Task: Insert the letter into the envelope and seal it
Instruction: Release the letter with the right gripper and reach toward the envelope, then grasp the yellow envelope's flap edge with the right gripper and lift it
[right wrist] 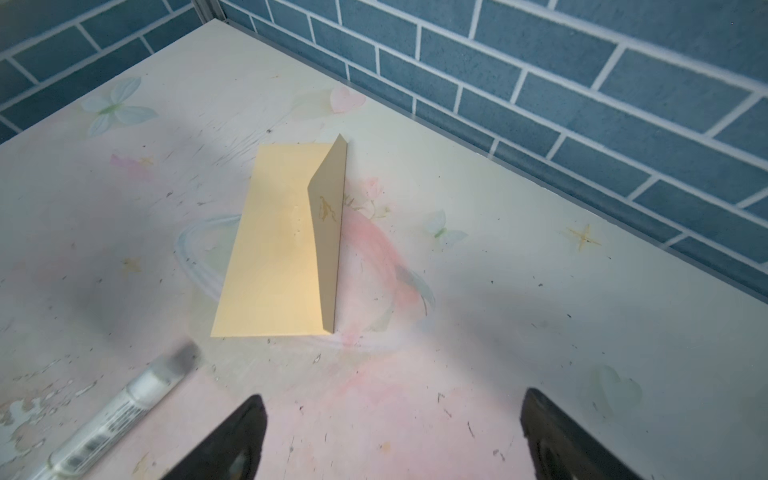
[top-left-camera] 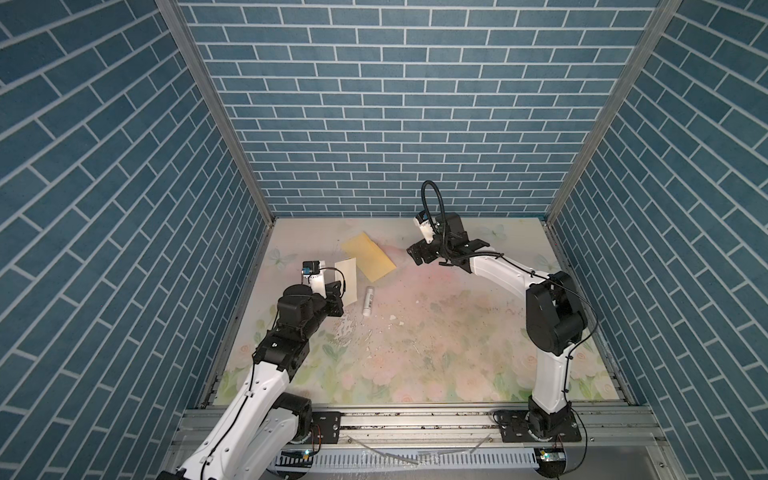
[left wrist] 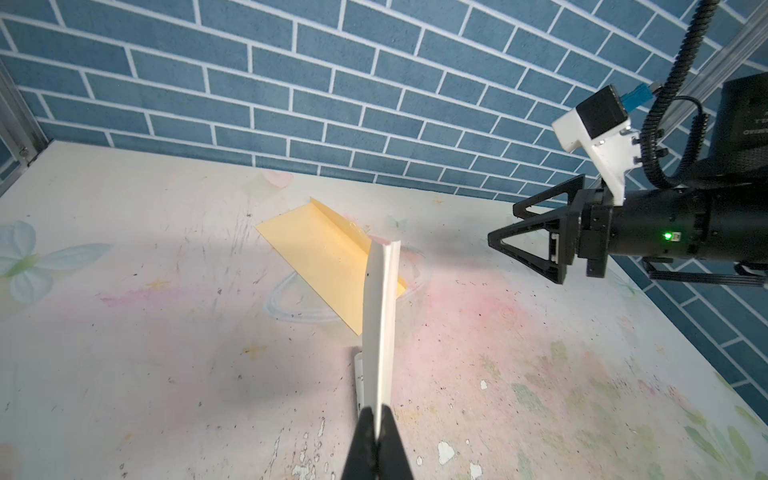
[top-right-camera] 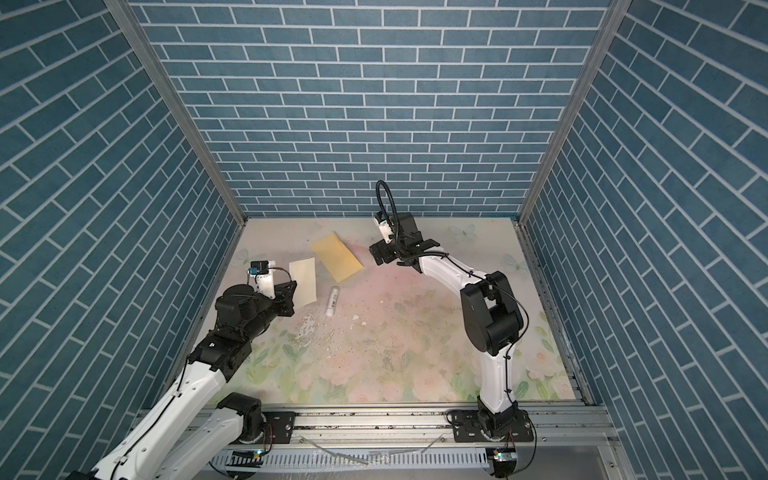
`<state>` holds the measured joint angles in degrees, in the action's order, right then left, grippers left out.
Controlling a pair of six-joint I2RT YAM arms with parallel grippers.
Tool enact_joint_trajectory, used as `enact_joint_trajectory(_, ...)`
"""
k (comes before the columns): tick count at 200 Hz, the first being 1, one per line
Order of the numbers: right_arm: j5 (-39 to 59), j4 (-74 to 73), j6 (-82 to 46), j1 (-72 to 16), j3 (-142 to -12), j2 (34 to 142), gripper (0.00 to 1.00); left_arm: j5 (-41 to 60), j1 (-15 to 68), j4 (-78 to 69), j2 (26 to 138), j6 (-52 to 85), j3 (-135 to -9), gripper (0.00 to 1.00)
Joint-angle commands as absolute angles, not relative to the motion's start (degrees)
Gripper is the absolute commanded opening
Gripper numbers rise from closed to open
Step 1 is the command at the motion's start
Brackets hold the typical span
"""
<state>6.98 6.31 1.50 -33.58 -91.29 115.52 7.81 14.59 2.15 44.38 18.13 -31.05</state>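
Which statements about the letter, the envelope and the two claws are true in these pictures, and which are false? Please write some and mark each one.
1. The left claw is shut on the letter and holds it up. True.
2. The letter is inside the envelope. False: the envelope lies by itself on the table, and the letter is in the left claw.
3. The right claw is open and holds nothing. True.
4. The envelope's flap is pressed flat and sealed. False: the flap stands up, open.
5. The right claw grips the white glue stick. False: the stick lies on the table, near the letter.
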Motion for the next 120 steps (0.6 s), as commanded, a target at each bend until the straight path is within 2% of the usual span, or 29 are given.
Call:
enact_joint_trajectory(1, 6.52, 7.3, -0.96, -33.32, -97.66, 119.79, 0.93, 8.38, 13.45, 3.58, 44.64, 20.24, -31.47, 0.0)
enact_joint_trajectory(50, 10.39, 8.93, -4.22, -33.33, -107.92, 129.96, 0.86, 8.59, 13.11, 2.43, 44.34, 20.76, -30.56, 0.0)
enact_joint_trajectory(120, 15.14, 7.54, -14.82, -34.2, -117.05, 138.54, 0.77, 9.58, 13.1, 0.62, 44.91, 21.09, -29.84, 0.0)
